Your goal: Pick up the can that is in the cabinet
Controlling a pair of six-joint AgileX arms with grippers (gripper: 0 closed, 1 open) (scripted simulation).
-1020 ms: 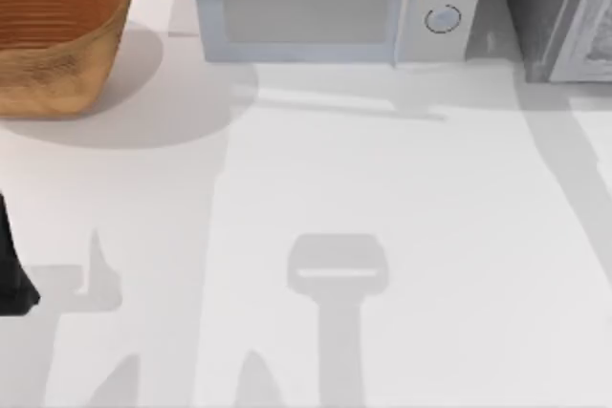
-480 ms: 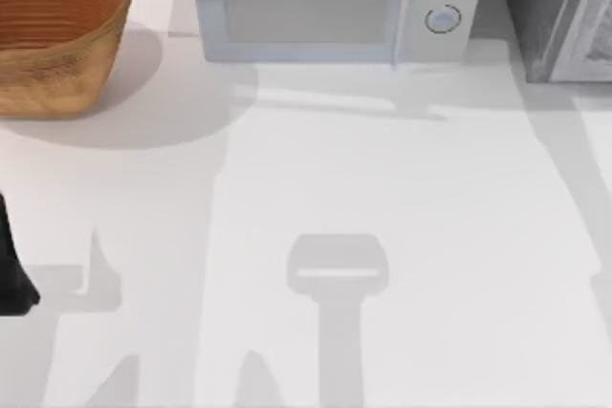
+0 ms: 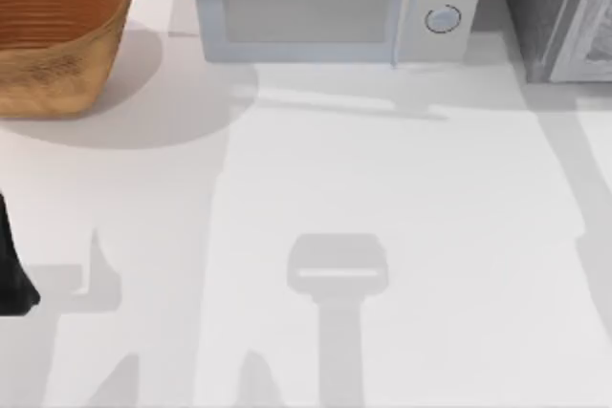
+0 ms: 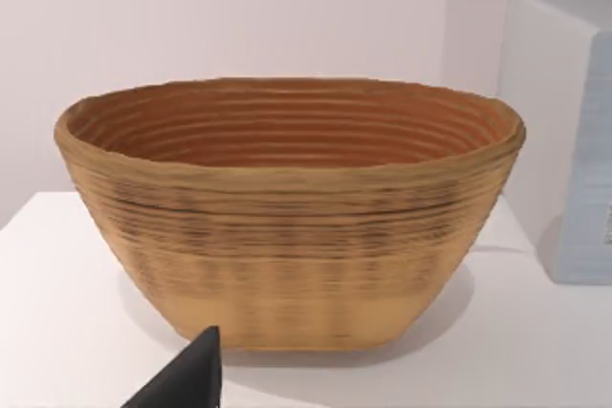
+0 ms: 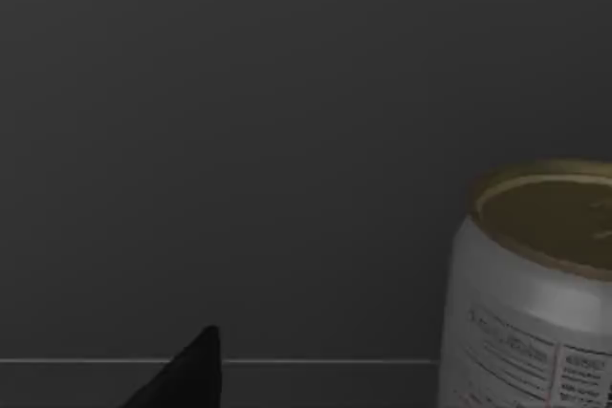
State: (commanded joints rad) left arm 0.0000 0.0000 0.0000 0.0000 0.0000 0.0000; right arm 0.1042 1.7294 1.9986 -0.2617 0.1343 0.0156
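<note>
Standing upright inside the dim cabinet, the can is cut off at the frame edge; whether either gripper's fingers are spread, I cannot tell. Left arm parked at table's left edge.

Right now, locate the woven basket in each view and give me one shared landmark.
Top view: woven basket at the picture's upper left, left of the microwave.
Left wrist view: woven basket straight ahead, centre of frame.
Right wrist view: faces a can instead.
Shared landmark: the microwave, beside it in top and left wrist views.
</note>
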